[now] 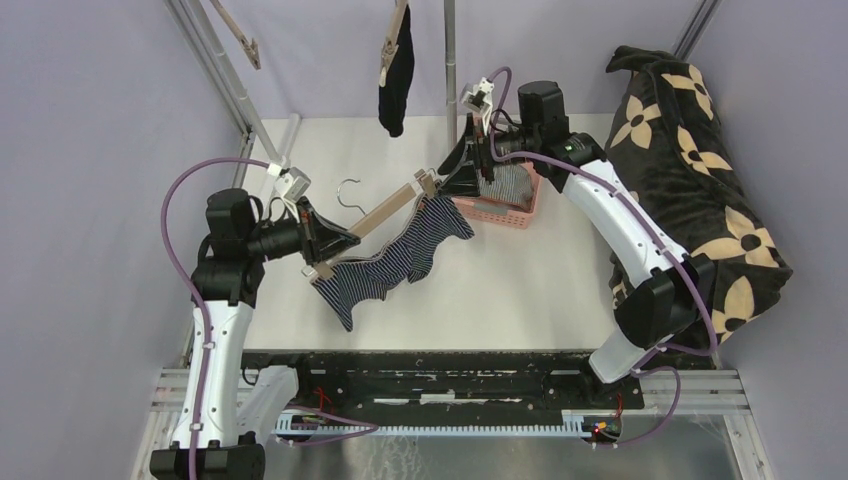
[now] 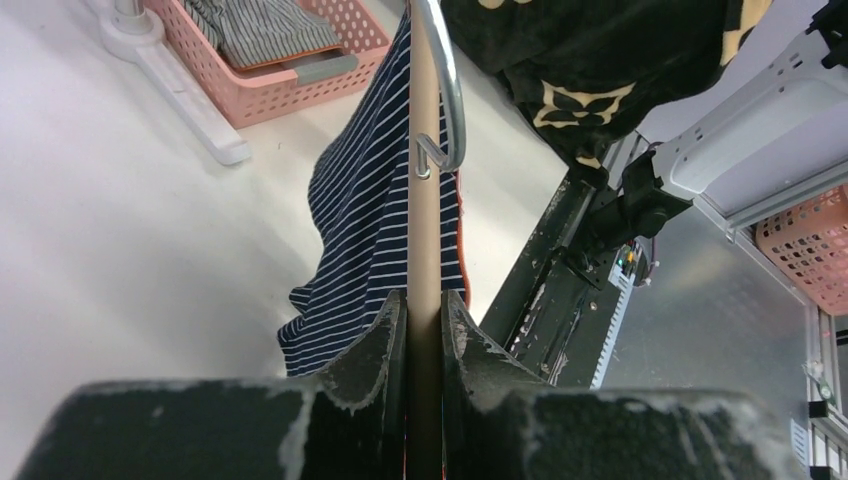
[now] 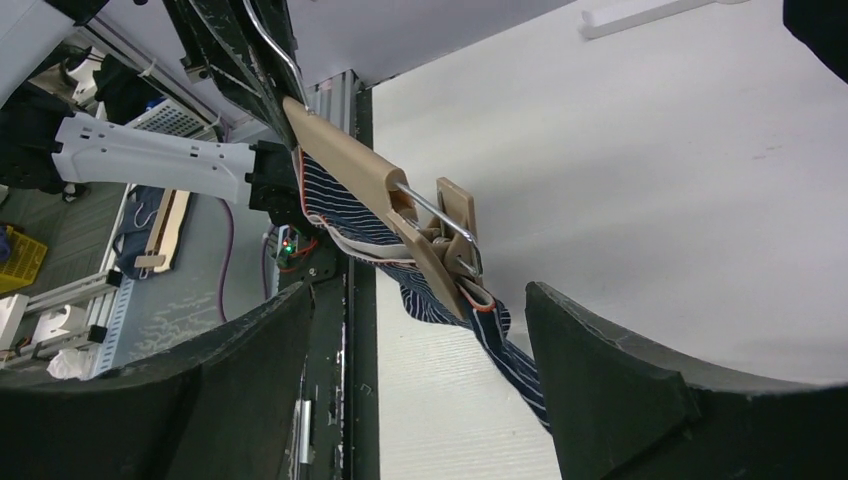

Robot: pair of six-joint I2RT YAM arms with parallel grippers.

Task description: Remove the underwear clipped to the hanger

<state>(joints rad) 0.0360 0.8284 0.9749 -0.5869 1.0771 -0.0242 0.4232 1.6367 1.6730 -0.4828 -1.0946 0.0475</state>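
- Closest to you in the left wrist view, the left gripper (image 2: 424, 310) has its jaws pinched tight on the wooden bar of the hanger (image 2: 425, 220). The bar runs straight away from the lens, with the metal hook (image 2: 447, 90) at its far part.
- You see the navy striped briefs (image 2: 360, 220) hanging down the left side of that bar, above the white worktop (image 2: 120, 220).
- Further off, a pink basket (image 2: 290, 90) holds the grey-white briefs (image 2: 260, 30), and the flower-print blanket (image 2: 580, 60) fills the upper right.
- In the right wrist view, the right gripper (image 3: 418, 300) has its jaws spread wide. The hanger's end clip (image 3: 455, 235) lies in line with the gap between them. You cannot tell whether either finger touches it.
- That clip bites the waistband of the navy striped briefs, and the cloth trails down past the right-hand finger.
- From the top view, you see the hanger held tilted above the worktop, with the left gripper at its lower-left end and the right gripper at its upper-right end.
- The navy striped briefs sag beneath the bar between the two arms.
- At the back, the black briefs (image 1: 395, 85) hang from a separate peg, well apart from both grippers.
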